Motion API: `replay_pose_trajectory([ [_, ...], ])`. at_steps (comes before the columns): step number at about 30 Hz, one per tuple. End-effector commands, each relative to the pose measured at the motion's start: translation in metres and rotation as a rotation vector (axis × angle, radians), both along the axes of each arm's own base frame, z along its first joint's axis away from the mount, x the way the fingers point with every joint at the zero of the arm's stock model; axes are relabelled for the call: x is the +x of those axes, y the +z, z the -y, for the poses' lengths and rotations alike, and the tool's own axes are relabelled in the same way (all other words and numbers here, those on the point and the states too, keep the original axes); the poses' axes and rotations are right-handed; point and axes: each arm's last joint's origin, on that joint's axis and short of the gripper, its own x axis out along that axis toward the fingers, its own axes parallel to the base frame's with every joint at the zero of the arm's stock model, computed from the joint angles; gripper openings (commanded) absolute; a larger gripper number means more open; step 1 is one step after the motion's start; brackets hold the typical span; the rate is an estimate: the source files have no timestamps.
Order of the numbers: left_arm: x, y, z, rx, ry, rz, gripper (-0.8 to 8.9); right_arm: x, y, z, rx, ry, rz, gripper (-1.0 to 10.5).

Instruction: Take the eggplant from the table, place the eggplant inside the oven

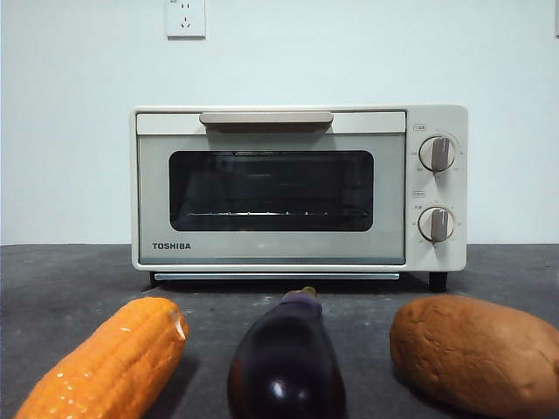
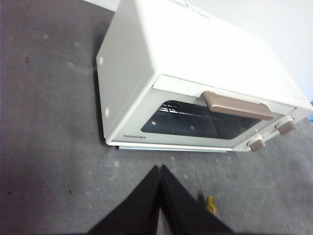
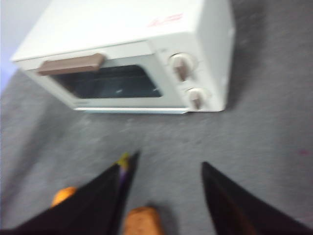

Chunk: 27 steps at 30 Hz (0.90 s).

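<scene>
Eggplant on worktop before the closed oven; both hands aloft, neither grasping.

Eggplant (image 1: 286, 362): lies on the worktop (image 1: 70, 279) in front of the oven (image 1: 297, 188), stem end toward the oven door, between the corn cob (image 1: 109, 362) and the brown lump (image 1: 476, 349). Right hand (image 3: 168, 169): fingers spread, empty, above the worktop in front of the oven; the eggplant's stem tip shows just beside one finger. Left hand (image 2: 160, 169): clenched on nothing, facing the oven, apart from the eggplant.
</scene>
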Motion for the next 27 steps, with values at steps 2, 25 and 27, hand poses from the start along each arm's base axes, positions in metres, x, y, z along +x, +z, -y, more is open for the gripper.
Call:
replay_pose_trajectory([
  [2,0.005,0.003,0.005,0.011,-0.042,0.001,0.06,0.006,0.006,-0.004,0.114,0.113,-0.007,3.6],
  [25,0.007,0.002,0.021,0.015,-0.149,0.001,0.06,0.059,-0.045,-0.119,-0.074,0.284,-0.404,3.6],
  [27,0.007,0.002,0.021,0.015,-0.149,0.001,0.06,0.061,-0.059,-0.144,-0.156,0.297,-0.457,3.6],
])
